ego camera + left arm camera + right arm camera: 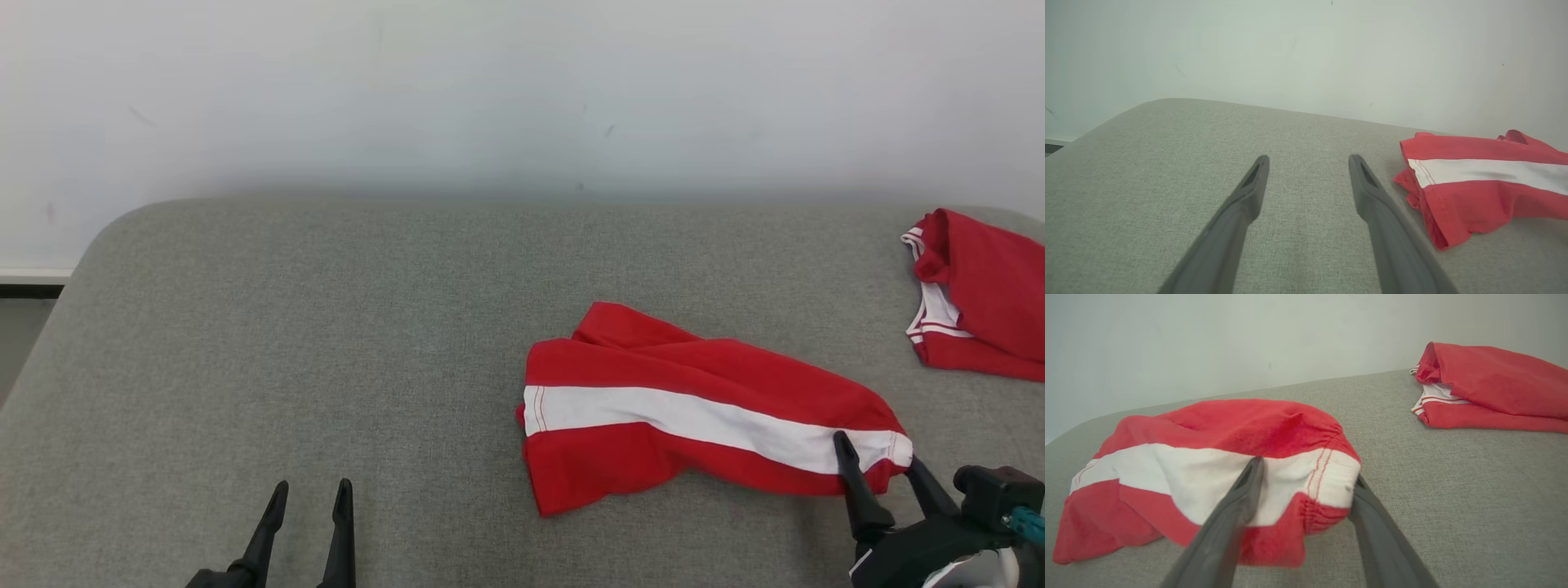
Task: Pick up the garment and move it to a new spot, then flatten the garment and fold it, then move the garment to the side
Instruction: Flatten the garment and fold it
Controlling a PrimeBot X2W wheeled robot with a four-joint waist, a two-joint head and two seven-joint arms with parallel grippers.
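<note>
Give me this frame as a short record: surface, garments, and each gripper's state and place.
surface: grey pad
garment: red with a white band, rumpled, lying right of centre on the pad
second garment: red, at the far right edge, apart from the first
left gripper: open, empty, over bare pad at lower left
right gripper: open, fingers either side of the garment's waistband end
fold: not yet done

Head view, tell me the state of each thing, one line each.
garment: crumpled, lying on the cushion.
far garment: folded, lying at the right.
left end effector: open, empty.
right end effector: open, fingers astride the garment's waistband end.
</note>
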